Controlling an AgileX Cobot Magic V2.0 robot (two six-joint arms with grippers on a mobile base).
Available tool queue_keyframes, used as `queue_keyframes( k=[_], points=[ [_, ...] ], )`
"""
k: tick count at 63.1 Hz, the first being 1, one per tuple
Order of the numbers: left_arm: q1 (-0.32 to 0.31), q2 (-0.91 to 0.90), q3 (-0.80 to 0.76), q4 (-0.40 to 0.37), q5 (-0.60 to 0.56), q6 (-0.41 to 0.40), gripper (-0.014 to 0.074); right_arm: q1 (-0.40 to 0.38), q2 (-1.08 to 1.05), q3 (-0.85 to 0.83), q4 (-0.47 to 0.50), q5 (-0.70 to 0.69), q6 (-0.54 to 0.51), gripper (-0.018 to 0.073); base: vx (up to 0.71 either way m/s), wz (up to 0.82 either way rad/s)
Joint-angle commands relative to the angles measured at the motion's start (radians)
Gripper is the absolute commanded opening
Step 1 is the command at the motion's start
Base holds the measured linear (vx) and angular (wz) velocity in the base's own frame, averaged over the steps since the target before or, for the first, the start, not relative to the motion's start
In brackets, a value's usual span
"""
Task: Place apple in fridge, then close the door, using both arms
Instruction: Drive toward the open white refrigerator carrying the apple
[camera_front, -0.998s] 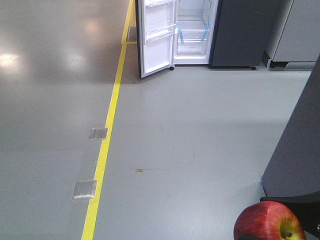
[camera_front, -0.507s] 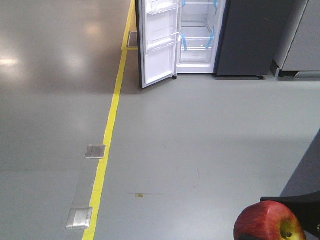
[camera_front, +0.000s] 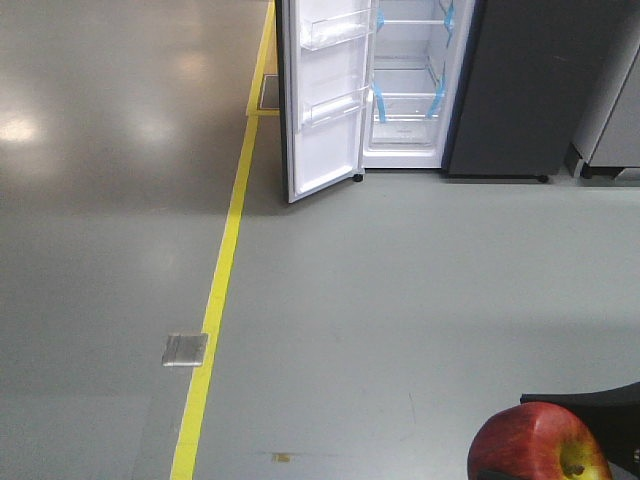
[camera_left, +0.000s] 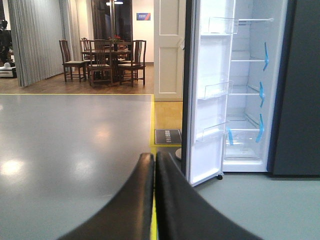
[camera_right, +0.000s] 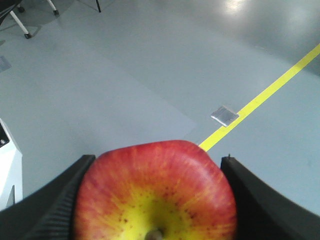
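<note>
The glossy red and yellow apple (camera_right: 155, 195) sits stem-up between the black fingers of my right gripper (camera_right: 157, 160), which is shut on it. In the front view the apple (camera_front: 540, 445) shows at the bottom right, far from the fridge (camera_front: 410, 90). The fridge stands at the top with its white inside, glass shelves and blue tape exposed. Its door (camera_front: 320, 150) is swung open to the left, white liner and clear bins facing me. My left gripper (camera_left: 154, 156) is shut on nothing, pointing at the door (camera_left: 207, 115) from a distance.
A yellow floor line (camera_front: 225, 290) runs up to the door's left, with a metal floor plate (camera_front: 186, 349) beside it. A grey cabinet (camera_front: 615, 120) stands right of the fridge. A dining table and chairs (camera_left: 102, 62) are far off on the left.
The fridge has come closer and slid lower in the front view, and the floor plates have slid down the frame. The apple has stayed in the right gripper.
</note>
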Motion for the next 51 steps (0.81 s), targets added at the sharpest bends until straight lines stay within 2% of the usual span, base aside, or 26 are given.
queue_keyframes(
  k=[1,51],
  points=[
    [0.002,-0.015,0.021,-0.003,-0.071,-0.003,-0.0006,0.001,0.001,-0.028,0.042,-0.048,-0.004,0.0328,0.38,0.02],
    [0.002,-0.015,0.021,-0.003,-0.071,-0.003,-0.0006,0.001,0.001,-0.028,0.042,-0.048,-0.004,0.0328,0.36,-0.02]
  ],
)
